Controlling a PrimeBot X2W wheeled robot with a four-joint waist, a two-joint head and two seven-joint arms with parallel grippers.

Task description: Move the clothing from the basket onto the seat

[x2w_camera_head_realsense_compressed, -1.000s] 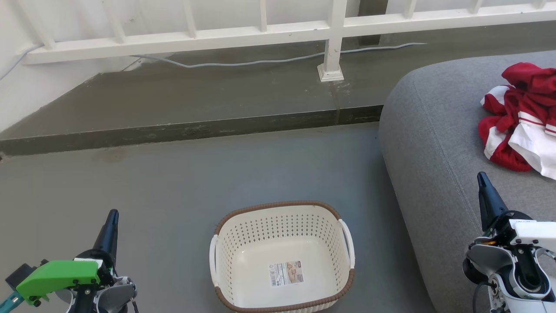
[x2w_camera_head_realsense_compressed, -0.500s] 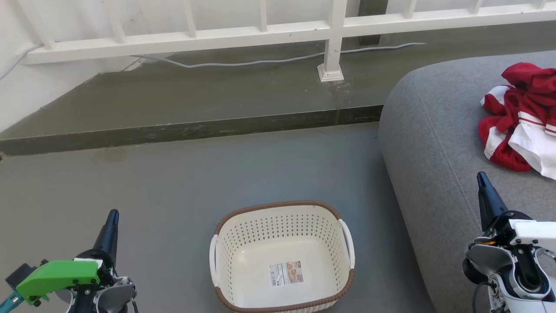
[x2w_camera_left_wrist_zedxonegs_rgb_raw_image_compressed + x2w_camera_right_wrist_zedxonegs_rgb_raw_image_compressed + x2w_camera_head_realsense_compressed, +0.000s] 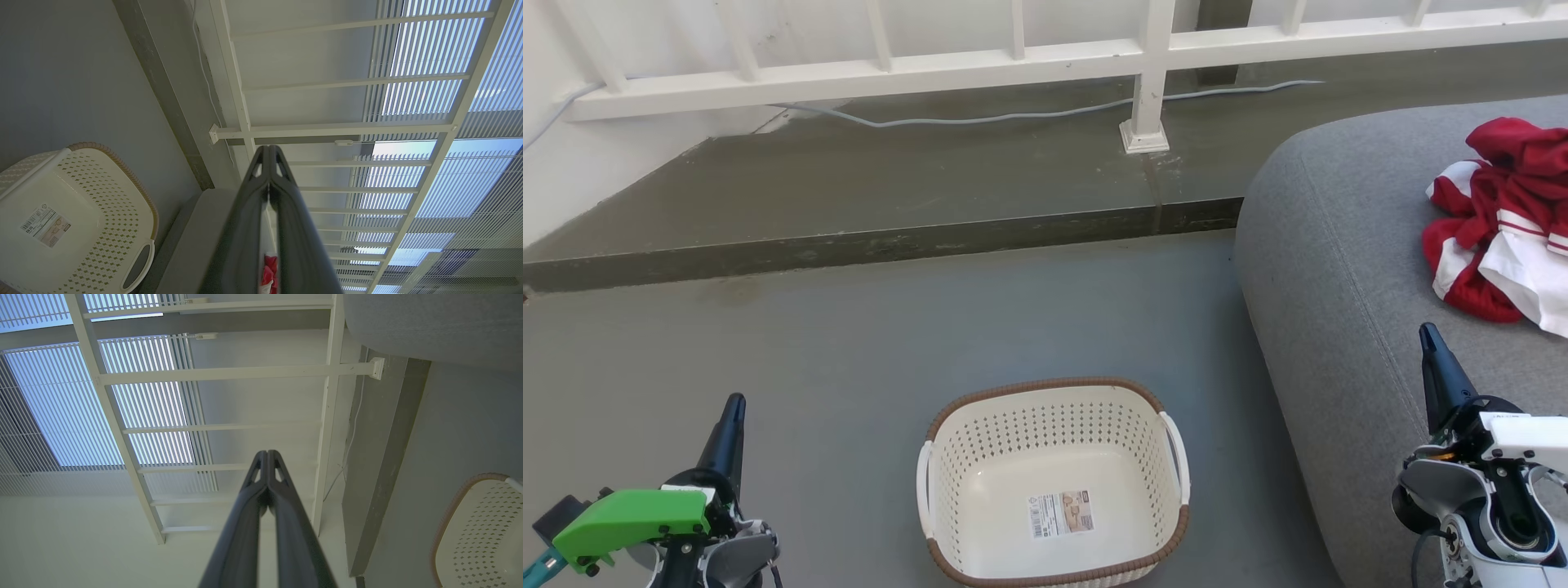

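Both of my grippers are pinched flat with nothing between the fingers. My left gripper (image 3: 733, 408) has its two long dark fingers pressed together tip to tip. It sits at the lower left of the head view above the smooth grey floor (image 3: 849, 343), with a bright green housing (image 3: 629, 518) behind it. My right gripper (image 3: 1429, 339) is closed the same way, at the lower right of that view, in front of the large grey woven-fabric seat cushion (image 3: 1339, 245).

Between the two grippers, the small cream perforated plastic basket with a brown braided-look rim (image 3: 1045, 382) stands upright on the floor, just beside the seat's rounded front. Its pale bottom shows, with a label sticker (image 3: 1060, 513) lying flat on it.

The bright red clothing with white stripes and panels (image 3: 1503, 212) lies in a crumpled heap on top of the seat, well apart from the basket and partly cut off by the right edge of the head view. I cannot tell how many garments are in the heap.

Farther out, a raised dark step (image 3: 890, 196) crosses the floor. A white railing (image 3: 931, 73) stands on it, and a pale cable (image 3: 980, 121) trails along its base.
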